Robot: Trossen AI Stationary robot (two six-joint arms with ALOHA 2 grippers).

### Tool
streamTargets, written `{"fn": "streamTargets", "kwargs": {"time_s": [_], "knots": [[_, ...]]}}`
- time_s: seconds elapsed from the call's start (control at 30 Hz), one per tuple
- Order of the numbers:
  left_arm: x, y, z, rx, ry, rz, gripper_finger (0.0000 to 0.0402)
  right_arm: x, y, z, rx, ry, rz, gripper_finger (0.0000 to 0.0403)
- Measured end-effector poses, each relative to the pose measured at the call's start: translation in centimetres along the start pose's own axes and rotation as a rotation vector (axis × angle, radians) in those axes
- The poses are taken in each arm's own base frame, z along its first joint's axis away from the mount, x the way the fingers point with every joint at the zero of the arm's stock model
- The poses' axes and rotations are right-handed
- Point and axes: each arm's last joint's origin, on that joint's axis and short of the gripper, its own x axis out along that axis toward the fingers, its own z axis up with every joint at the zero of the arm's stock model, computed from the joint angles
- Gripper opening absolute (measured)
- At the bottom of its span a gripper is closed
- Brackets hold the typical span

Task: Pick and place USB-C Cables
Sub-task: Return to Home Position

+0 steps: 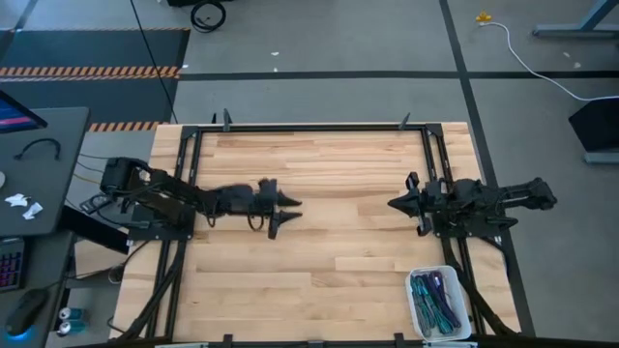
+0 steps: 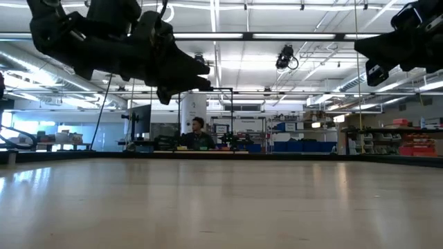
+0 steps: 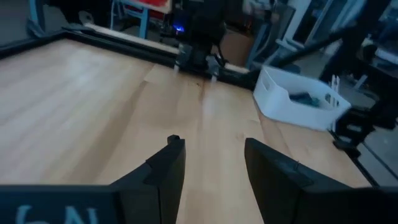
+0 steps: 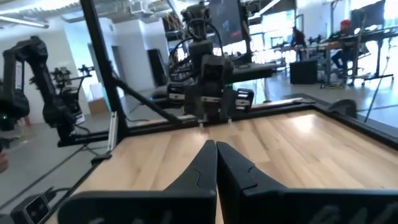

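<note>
You look to be at the close of the job: the USB-C cables (image 1: 433, 298) lie together inside the white bin (image 3: 277, 102) at the bench's (image 1: 338, 271) near right corner, and no cable shows loose on the boards.

The left hand (image 3: 213, 143) hangs above the left middle of the bench, well apart from the bin. Its fingers are partly open with nothing between them. The right hand (image 4: 216, 146) is raised over the right side, facing the left one, its fingers pressed together and gripping nothing.

So the step in hand is, by my reading, bringing the arms to rest rather than picking anything. Your next move calls for little: draw the left arm back toward its base (the right looks already tucked in), keep it above the boards, and steer away from the bin so nothing is knocked out.
</note>
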Motion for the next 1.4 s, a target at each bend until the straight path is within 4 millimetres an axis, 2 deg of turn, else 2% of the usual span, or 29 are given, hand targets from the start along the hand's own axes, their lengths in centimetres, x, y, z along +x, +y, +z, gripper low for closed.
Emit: {"fn": "streamTargets", "kwargs": {"time_s": [0.13, 0.23, 0.37, 0.47, 0.57, 0.63, 0.73, 0.87, 0.97, 1.17, 1.4], "knots": [[-0.8, 3.0, 1.9, -0.016, -0.056, -0.006, 0.0172, 0.0, -0.4, 0.1, -0.009, -0.003, -0.003, 0.0001], [-2.5, 5.7, 3.0, -0.022, -0.096, -0.036, 0.0172, 0.0, -0.8, -0.1, 0.005, 0.010, -0.042, 0.0001], [-6.3, 8.8, 3.5, -0.030, -0.160, 0.035, 0.0171, 0.0, -1.2, -0.6, 0.033, 0.060, -0.102, 0.0012], [-9.7, 9.8, 2.8, -0.004, -0.197, 0.075, 0.0171, 0.1, -1.3, -0.6, 0.036, 0.065, -0.111, 0.0021], [-12.5, 9.6, 1.3, 0.000, -0.239, 0.102, 0.0171, 0.1, -1.3, -0.6, 0.036, 0.065, -0.110, 0.0024], [-13.7, 8.9, 0.2, -0.006, -0.259, 0.095, 0.0170, 0.1, -1.3, -0.6, 0.036, 0.065, -0.111, 0.0025], [-13.8, 7.9, 0.3, 0.003, -0.242, 0.068, 0.0160, 0.1, -1.3, -0.6, 0.036, 0.065, -0.110, 0.0026], [-13.9, 6.2, 0.7, 0.049, -0.312, 0.069, 0.0128, 0.1, -1.3, -0.6, 0.036, 0.064, -0.112, 0.0026], [-13.8, 4.9, 0.8, 0.083, -0.344, 0.091, 0.0096, 0.0, -1.3, -0.6, 0.036, 0.061, -0.112, 0.0026], [-13.9, 2.6, -0.4, 0.111, -0.287, 0.177, 0.0014, 0.1, -1.3, -0.6, 0.037, 0.058, -0.111, 0.0026], [-14.9, 1.7, -1.1, 0.175, -0.255, 0.322, 0.0004, 0.1, -1.3, -0.5, 0.037, 0.058, -0.111, 0.0027]]}}
